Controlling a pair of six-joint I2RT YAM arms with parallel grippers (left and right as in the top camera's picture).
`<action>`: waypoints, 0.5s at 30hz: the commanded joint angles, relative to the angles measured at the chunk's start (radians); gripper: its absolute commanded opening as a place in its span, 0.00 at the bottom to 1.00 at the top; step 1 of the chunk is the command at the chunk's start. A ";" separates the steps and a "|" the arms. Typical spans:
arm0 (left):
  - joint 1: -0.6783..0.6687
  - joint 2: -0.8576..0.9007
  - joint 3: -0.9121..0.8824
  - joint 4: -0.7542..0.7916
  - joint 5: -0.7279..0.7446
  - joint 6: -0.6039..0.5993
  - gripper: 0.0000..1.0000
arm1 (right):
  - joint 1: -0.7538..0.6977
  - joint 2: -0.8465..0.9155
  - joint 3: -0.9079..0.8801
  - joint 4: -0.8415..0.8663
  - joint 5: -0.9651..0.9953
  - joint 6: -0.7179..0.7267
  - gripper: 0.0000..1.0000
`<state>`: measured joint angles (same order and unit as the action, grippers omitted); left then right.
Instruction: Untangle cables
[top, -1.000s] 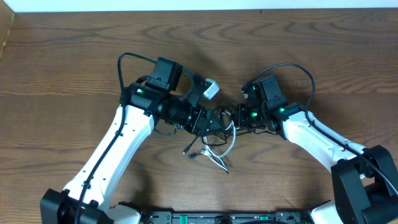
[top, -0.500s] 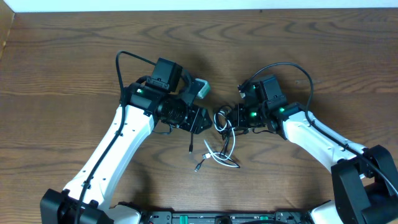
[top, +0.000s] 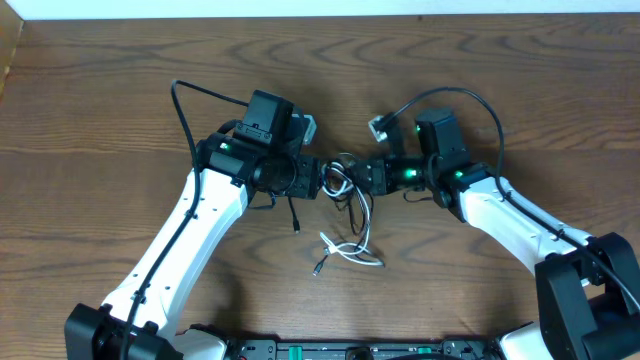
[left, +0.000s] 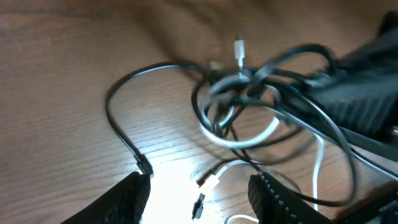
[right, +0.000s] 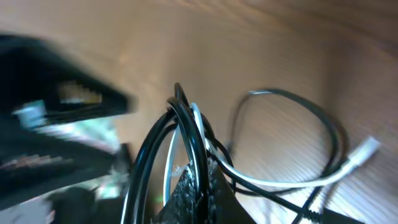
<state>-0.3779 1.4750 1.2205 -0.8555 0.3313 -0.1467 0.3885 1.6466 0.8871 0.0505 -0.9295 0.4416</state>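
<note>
The black cable (top: 352, 205) and the white cable (top: 352, 255) are tangled together between my two grippers, with their loose ends trailing on the table toward the front. My right gripper (top: 368, 178) is shut on loops of the black cable (right: 186, 134), with the white cable (right: 280, 182) running just past the fingers (right: 200, 190). My left gripper (top: 322, 180) is open and empty (left: 199, 190), facing the tangle (left: 242, 99) from the left. A black loop (left: 121, 127) and small plug ends (left: 208, 180) lie on the wood in front of it.
The wooden table (top: 120, 90) extends all round. Thicker black arm cables arch over each wrist (top: 190, 100) (top: 470, 105). The two grippers are very close to each other. A white wall edge runs along the back.
My right gripper has pulled the tangle up and toward the back. My left gripper backed off leftward, then came close again, rotated. The trailing cord ends stayed about as far forward.
</note>
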 joint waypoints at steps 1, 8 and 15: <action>0.002 -0.022 0.007 0.001 -0.004 -0.023 0.56 | -0.015 0.008 0.000 0.043 -0.203 -0.009 0.01; 0.002 -0.022 0.007 0.010 0.054 0.015 0.55 | -0.036 0.008 0.000 0.057 -0.261 -0.009 0.01; 0.001 -0.022 0.007 0.066 0.148 0.024 0.53 | -0.046 0.008 0.000 0.066 -0.314 -0.008 0.01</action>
<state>-0.3779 1.4750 1.2205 -0.8074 0.3988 -0.1497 0.3481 1.6466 0.8871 0.1108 -1.1755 0.4400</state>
